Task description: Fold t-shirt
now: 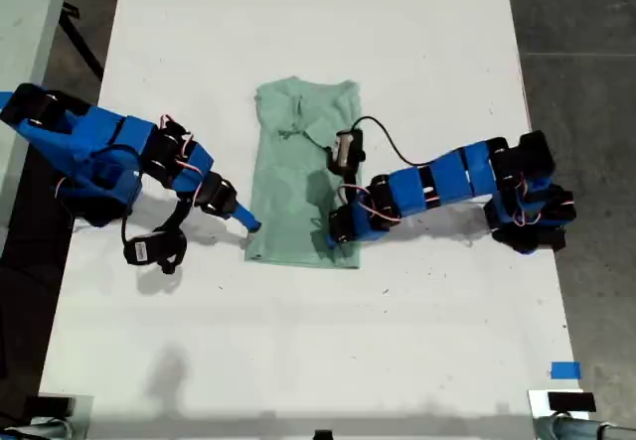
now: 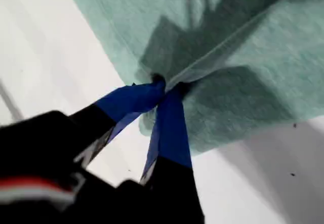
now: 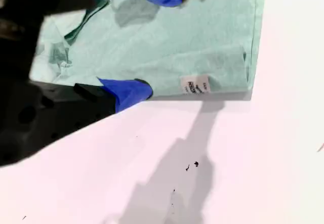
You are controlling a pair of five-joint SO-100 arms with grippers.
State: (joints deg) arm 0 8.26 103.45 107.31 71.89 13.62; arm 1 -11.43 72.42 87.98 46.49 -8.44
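1. T-shirt (image 1: 298, 177) lies flat mid-worktop (image 1: 427, 43). It forms a narrow upright rectangle, with the collar at the exterior view's top and the hem at its bottom.
2. No sleeves stick out at either long side. I judge both are already folded in, so the lengthwise folds look done.
3. My first tool (image 2: 166, 86) is clenched on the t-shirt (image 2: 253, 47). The two blue tips meet and a ridge of cloth is pinched between them, with creases running out from the pinch.
4. In the exterior view this tool (image 1: 338, 233) sits at the hem corner on that view's right.
5. My second tool (image 3: 152, 42) is released, jaws well apart. One tip hovers above the long edge of the t-shirt (image 3: 202, 37) and the other is over the cloth further in.
6. Nothing is gripped.
7. In the exterior view the second tool (image 1: 246, 223) is at the long edge on that view's left, near the hem.
8. A white label (image 3: 195, 85) shows near the hem corner in the second wrist view.
9. Progress, as a judgement, is about halfway. Left to do: the second tool closes on its corner, both carry the hem toward the collar for the crosswise fold, then let go.
10. Risk: only one corner is held, so lifting now would skew the rectangle.
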